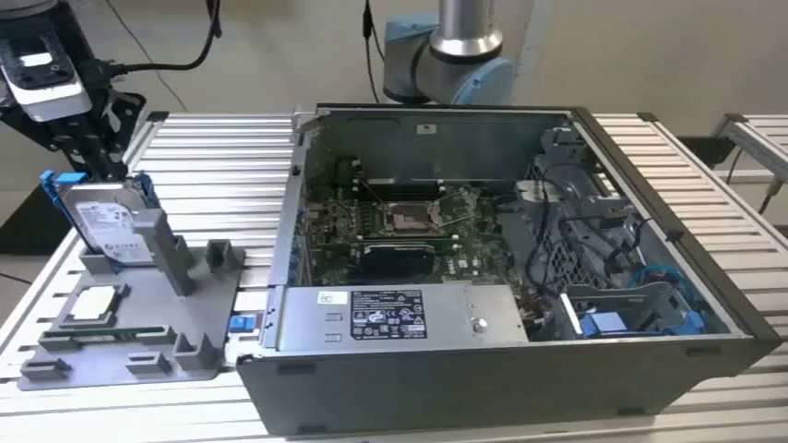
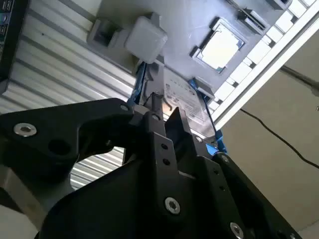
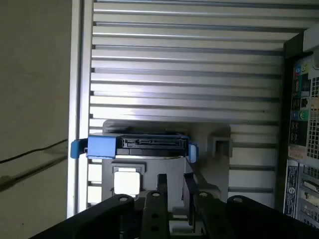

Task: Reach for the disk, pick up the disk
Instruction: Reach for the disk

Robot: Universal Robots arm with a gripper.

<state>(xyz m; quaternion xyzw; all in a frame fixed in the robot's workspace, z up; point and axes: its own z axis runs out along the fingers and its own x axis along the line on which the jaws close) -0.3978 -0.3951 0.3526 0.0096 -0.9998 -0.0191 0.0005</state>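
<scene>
I read the claw as open and empty. The disk stands on edge directly below it, long axis upright, top edge nearest.

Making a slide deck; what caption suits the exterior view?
Gripper at the top of the upright disk in a grey fixture beside an open computer case.

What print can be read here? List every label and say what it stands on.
No text can be read.
White label on the disk: print too small to read.
Black label and white sticker on the power supply: blurred.
Stickers on the case's back panel: unreadable.
</scene>
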